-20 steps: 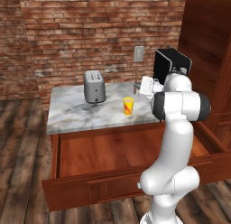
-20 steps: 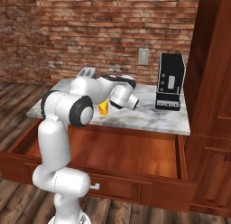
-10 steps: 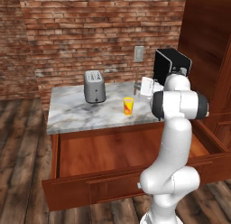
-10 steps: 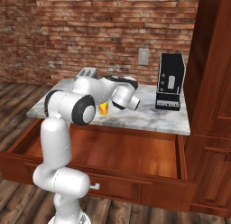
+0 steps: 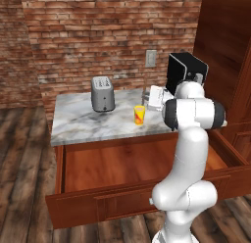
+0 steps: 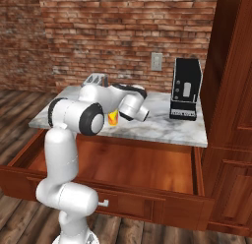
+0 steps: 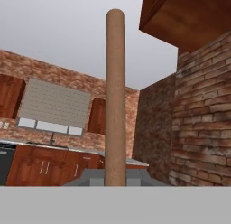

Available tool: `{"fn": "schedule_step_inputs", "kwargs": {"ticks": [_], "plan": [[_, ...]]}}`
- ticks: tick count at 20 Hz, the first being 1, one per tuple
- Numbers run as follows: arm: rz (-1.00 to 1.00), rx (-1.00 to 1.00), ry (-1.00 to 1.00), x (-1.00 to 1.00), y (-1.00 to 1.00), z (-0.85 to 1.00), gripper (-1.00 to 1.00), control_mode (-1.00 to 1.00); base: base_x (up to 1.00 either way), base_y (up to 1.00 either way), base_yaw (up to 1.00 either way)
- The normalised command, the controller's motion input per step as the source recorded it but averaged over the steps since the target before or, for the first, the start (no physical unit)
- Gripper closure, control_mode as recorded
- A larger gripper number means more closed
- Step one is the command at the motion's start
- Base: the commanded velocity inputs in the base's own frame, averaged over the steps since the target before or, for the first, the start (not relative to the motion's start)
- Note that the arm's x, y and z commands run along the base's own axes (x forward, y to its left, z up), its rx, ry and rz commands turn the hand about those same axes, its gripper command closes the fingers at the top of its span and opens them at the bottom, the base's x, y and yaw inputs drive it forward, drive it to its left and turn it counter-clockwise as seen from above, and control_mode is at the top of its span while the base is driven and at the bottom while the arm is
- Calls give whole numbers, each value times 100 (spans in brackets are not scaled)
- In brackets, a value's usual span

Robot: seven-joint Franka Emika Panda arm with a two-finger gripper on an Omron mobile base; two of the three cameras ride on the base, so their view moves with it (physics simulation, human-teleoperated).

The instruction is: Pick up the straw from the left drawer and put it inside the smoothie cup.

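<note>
Clamped in the pincer (image 7: 115, 184), the straw (image 7: 115, 96) is seen in the hand view rising straight toward twelve o'clock. On the marble counter (image 5: 78, 122) the smoothie cup (image 5: 139, 114) is stood upright, its inside not visible, with the toaster (image 5: 103, 93) at its ten o'clock. Below the counter, the left drawer (image 5: 112, 163) is pulled open, and only bare wood is shown inside it.
</note>
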Motion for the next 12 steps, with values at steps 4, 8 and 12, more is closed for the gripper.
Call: {"fn": "schedule_step_inputs", "kwargs": {"ticks": [4, 8, 12], "plan": [[0, 0, -2, 12, 4, -16, 100, -100, 0, 0, 0], [0, 0, -4, 21, 0, -17, 100, -100, 0, 0, 0], [0, 0, -4, 26, 0, -13, 100, -100, 0, 0, 0]]}}
